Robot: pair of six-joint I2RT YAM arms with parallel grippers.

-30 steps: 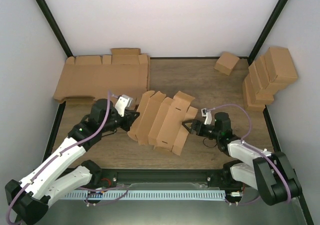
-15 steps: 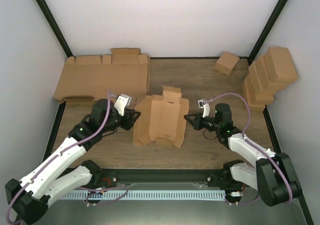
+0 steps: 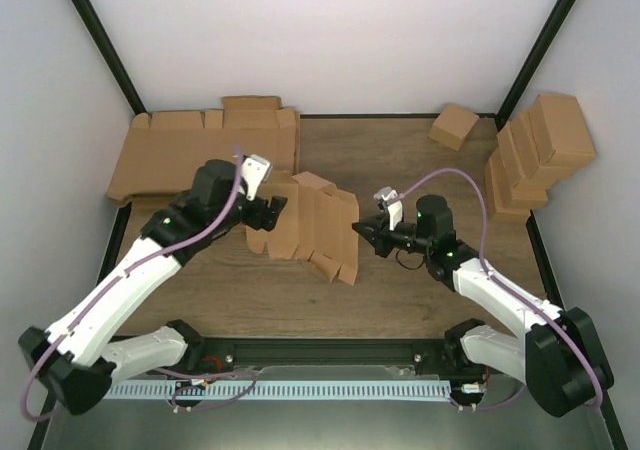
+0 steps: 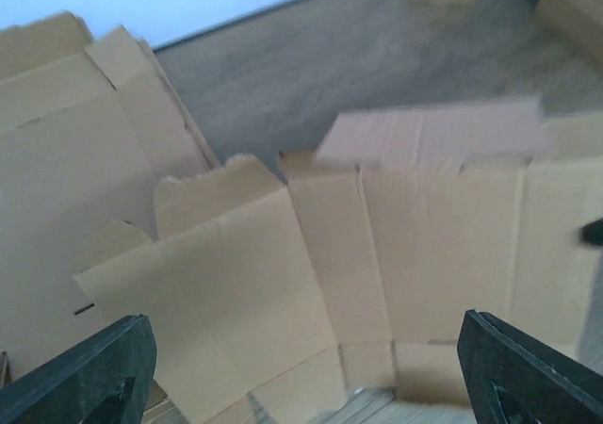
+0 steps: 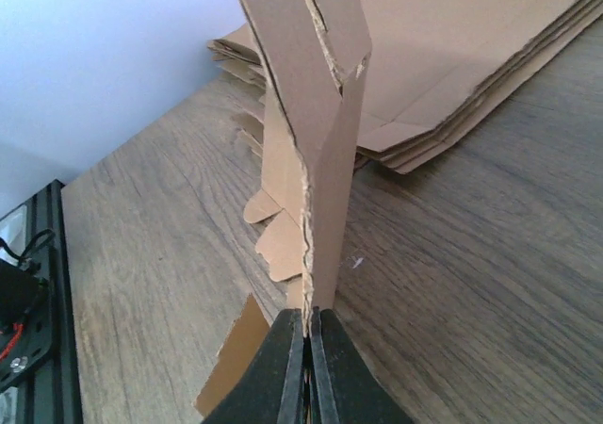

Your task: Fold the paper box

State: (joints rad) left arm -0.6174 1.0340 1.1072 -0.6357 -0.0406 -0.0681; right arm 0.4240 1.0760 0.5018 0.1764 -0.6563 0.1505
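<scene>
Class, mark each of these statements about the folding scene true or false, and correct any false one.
1. The right gripper is shut on an edge of the paper box. True.
2. The left gripper grips the paper box. False: its jaws stand open, holding nothing.
3. The small cube-like carton sits at the back right. True.
4. The large cardboard sheets lie on the right. False: they are stacked at the back left.

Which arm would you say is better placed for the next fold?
Left, probably: the left gripper hangs open at the box, free to push a flap, while the right gripper is clamped on its edge.
</scene>
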